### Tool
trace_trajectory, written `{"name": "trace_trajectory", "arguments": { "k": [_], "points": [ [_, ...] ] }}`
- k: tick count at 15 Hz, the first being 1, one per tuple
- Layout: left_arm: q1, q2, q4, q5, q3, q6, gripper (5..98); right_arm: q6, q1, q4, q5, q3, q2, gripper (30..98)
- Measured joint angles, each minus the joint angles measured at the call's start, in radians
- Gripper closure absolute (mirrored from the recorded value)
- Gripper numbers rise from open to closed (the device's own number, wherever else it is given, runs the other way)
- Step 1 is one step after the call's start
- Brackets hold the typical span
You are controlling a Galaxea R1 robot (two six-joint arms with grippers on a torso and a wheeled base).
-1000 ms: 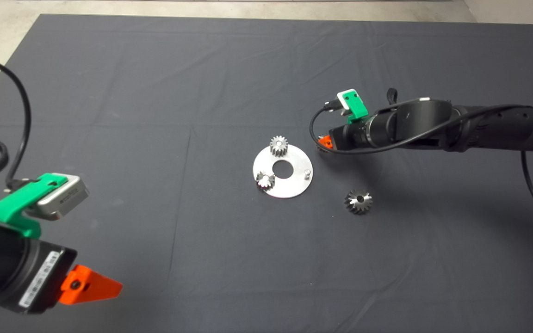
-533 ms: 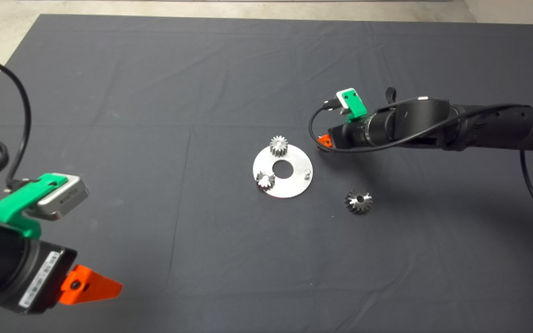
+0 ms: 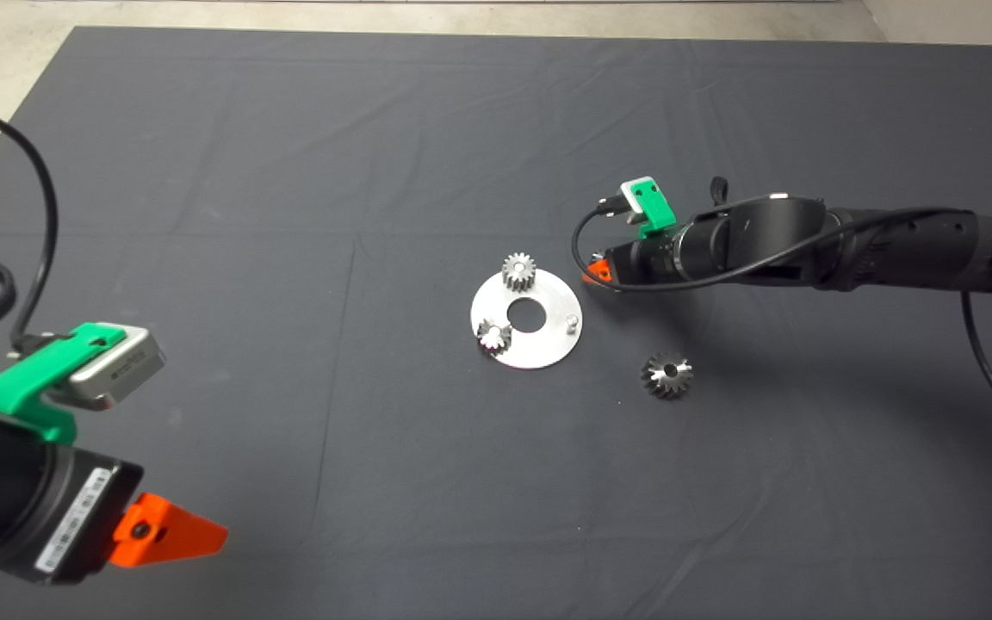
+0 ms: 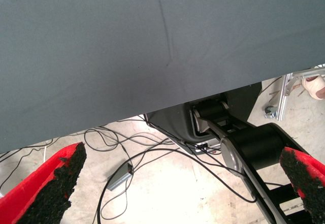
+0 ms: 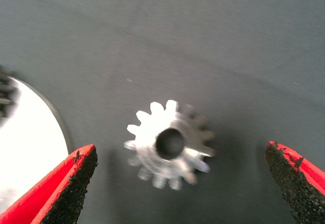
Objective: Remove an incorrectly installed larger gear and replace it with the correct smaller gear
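Right hand [image 5: 180, 183] hangs released over the small gear [image 5: 170, 144], fingers wide to straddle it beside the plate [image 3: 539, 340]. The arm reaches in level from the right edge. The big gear [image 3: 666, 375] lies discarded right of the plate. Left hand [image 4: 177, 188] waits lower left, released.

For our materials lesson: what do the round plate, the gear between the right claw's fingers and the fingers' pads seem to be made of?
Round plate: likely bare metal, smooth, bright silver sheen.
Smaller gear, lying on the mat between the open right claw fingers: apparently steel, shiny cut teeth, dark centre hole.
Pads: black, coarse and grainy, perhaps rubber or foam; unclear which.
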Motion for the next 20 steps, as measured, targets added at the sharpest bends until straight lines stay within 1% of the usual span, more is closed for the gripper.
{"name": "trace_trajectory", "arguments": {
  "k": [1, 4, 5, 8, 9, 11, 13, 15, 17, 19, 20],
  "points": [
    [0.0, 0.0, 0.0, 0.0, 0.0, 0.0, 5.5, 0.0, 0.0, 0.0, 0.003, 0.0, 0.003, 42.2],
    [0.0, 0.0, 0.0, 0.0, 0.0, 0.0, 5.5, 0.0, 0.0, 0.0, 0.002, -0.014, 0.016, 43.1],
    [0.0, 0.0, 0.0, 0.0, 0.0, 0.0, 5.5, 0.0, 0.0, 0.0, 0.003, -0.024, 0.024, 48.0],
    [0.0, 0.0, 0.0, 0.0, 0.0, 0.0, 5.5, 0.0, 0.0, 0.0, 0.004, -0.034, 0.03, 49.8],
    [0.0, 0.0, 0.0, 0.0, 0.0, 0.0, 5.5, 0.0, 0.0, 0.0, 0.004, -0.037, 0.03, 53.2],
    [0.0, 0.0, 0.0, 0.0, 0.0, 0.0, 5.5, 0.0, 0.0, 0.0, 0.003, -0.046, 0.029, 53.3],
    [0.0, 0.0, 0.0, 0.0, 0.0, 0.0, 5.5, 0.0, 0.0, 0.0, 0.003, -0.046, 0.029, 58.7],
    [0.0, 0.0, 0.0, 0.0, 0.0, 0.0, 5.5, 0.0, -0.002, 0.0, 0.003, -0.046, 0.028, 58.7],
    [0.0, 0.0, 0.0, 0.0, 0.0, 0.0, 5.5, 0.0, -0.007, 0.0, 0.001, -0.046, 0.027, 63.1],
    [0.0, 0.0, 0.0, 0.0, 0.0, 0.0, 5.5, -0.001, -0.007, 0.0, 0.001, -0.046, 0.027, 63.3],
    [0.0, 0.0, 0.0, 0.0, 0.0, 0.0, 5.5, 0.0, -0.007, 0.0, 0.001, -0.046, 0.027, 66.2]
  ]
}}
